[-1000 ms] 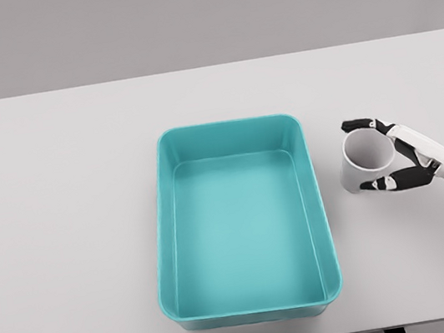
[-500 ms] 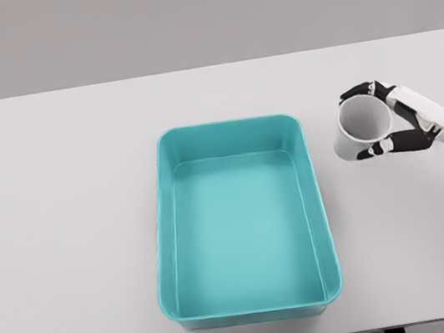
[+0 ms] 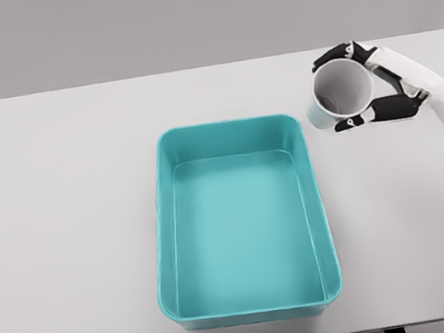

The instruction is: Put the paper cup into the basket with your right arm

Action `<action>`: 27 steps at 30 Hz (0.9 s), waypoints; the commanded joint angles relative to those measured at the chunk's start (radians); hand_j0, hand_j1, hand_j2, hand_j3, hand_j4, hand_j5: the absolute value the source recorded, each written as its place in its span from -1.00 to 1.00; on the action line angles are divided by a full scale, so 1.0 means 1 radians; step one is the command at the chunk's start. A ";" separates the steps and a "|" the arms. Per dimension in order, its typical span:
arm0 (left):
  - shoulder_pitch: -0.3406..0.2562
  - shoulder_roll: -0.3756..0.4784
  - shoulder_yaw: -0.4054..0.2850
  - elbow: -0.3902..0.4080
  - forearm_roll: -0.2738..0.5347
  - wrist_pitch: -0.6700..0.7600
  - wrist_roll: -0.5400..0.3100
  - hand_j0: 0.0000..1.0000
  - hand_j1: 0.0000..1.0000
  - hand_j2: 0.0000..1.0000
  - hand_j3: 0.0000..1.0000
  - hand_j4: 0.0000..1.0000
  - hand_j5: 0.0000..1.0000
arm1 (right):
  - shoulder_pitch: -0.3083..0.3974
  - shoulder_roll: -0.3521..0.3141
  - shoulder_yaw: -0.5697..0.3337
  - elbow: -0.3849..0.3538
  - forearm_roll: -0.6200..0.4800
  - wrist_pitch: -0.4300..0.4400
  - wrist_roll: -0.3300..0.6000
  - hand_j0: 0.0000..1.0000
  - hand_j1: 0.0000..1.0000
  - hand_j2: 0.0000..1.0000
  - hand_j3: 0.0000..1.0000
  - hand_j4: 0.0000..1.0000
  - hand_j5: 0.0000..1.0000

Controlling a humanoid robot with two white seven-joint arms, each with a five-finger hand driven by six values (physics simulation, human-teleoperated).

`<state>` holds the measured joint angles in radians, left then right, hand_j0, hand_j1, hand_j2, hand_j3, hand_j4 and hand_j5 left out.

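White paper cup (image 3: pixel 339 95) sits clamped in the right robot hand (image 3: pixel 369 84) — just right of the teal basket (image 3: pixel 322 201).

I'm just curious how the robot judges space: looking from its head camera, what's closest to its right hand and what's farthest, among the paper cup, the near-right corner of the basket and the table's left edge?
1. Paper cup: held in the right hand.
2. Basket's near-right corner, lower left of the hand.
3. Table's left edge, across the picture.
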<state>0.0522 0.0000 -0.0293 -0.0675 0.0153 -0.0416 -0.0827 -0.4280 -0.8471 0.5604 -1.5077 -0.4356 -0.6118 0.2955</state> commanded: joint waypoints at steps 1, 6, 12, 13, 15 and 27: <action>0.000 0.000 0.000 0.000 0.000 0.000 0.000 1.00 1.00 1.00 1.00 1.00 1.00 | -0.002 0.002 0.001 -0.023 0.006 0.001 -0.001 0.09 0.09 0.09 0.09 0.09 0.09; 0.000 0.000 0.000 0.000 0.000 -0.001 0.000 1.00 1.00 1.00 1.00 1.00 1.00 | -0.046 0.013 0.019 -0.069 0.172 0.001 -0.003 0.10 0.10 0.10 0.10 0.10 0.10; 0.000 0.000 0.000 0.000 0.000 -0.001 0.000 1.00 1.00 1.00 1.00 1.00 1.00 | -0.124 0.083 0.092 -0.085 0.267 0.001 -0.001 0.11 0.11 0.11 0.11 0.11 0.11; 0.000 0.000 0.000 0.000 0.000 0.000 0.000 1.00 1.00 1.00 1.00 1.00 1.00 | -0.127 0.085 0.095 -0.085 0.281 0.001 -0.001 0.15 0.15 0.15 0.15 0.15 0.15; 0.000 0.000 0.000 0.000 0.000 0.000 0.000 1.00 1.00 1.00 1.00 1.00 1.00 | -0.138 0.085 0.107 -0.085 0.316 0.001 -0.001 0.37 0.37 0.37 0.37 0.37 0.37; 0.000 0.000 0.000 0.000 0.000 0.000 0.000 1.00 1.00 1.00 1.00 1.00 1.00 | -0.244 0.066 0.158 -0.060 0.475 0.001 0.013 1.00 1.00 1.00 1.00 1.00 1.00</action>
<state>0.0522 0.0000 -0.0293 -0.0674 0.0152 -0.0417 -0.0828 -0.6811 -0.7752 0.7127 -1.5755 -0.0149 -0.6121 0.3074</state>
